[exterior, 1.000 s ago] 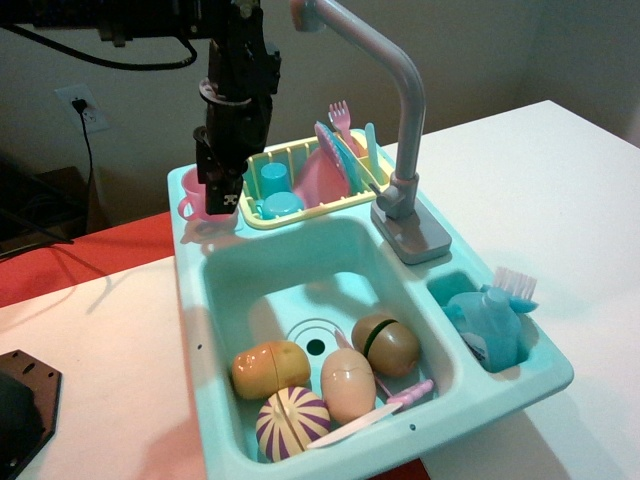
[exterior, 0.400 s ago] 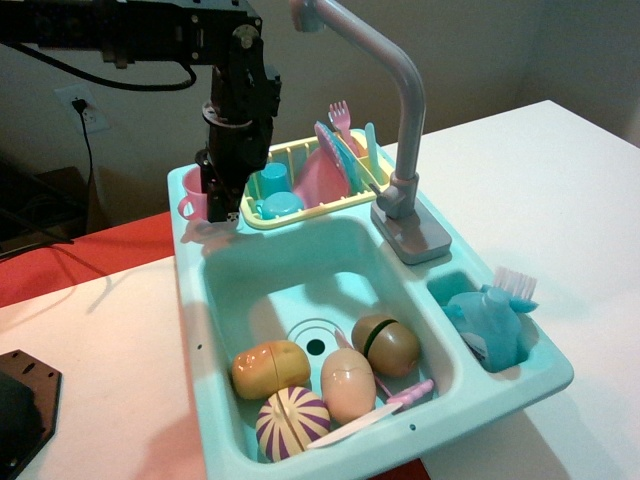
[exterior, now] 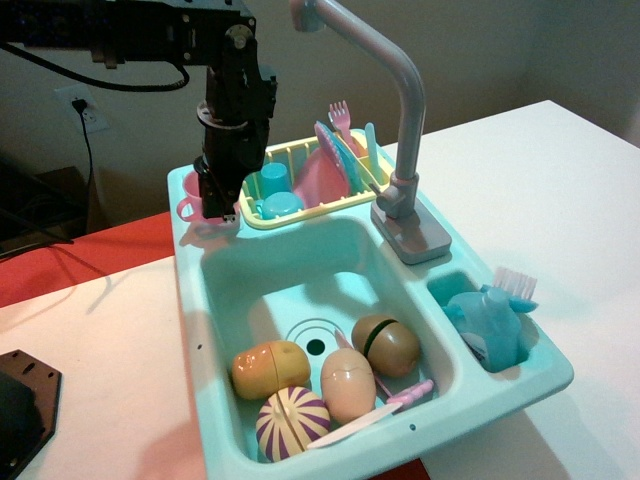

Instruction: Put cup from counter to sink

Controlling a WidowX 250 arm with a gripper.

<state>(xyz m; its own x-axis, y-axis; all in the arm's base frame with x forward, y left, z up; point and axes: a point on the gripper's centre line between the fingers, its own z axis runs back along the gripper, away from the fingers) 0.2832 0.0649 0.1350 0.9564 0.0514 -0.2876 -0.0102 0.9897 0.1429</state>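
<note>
The pink cup (exterior: 188, 199) stands upright on the teal counter (exterior: 192, 243) at the back left corner of the sink unit, its handle pointing left. My gripper (exterior: 217, 203) hangs straight down at the cup's right side, its black fingers at the rim and hiding the cup's right part. The jaws look open, and I cannot tell if a finger is inside the cup. The sink (exterior: 300, 272) lies in front of and to the right of the cup.
The sink holds several toy foods, such as a potato (exterior: 270, 367) and a purple onion (exterior: 291, 420), at its front. A yellow dish rack (exterior: 300, 160) with blue cups and a pink plate stands right of my gripper. The grey faucet (exterior: 405, 110) rises beyond.
My gripper has barely moved and is still right against the cup's rim. The cup has not moved.
</note>
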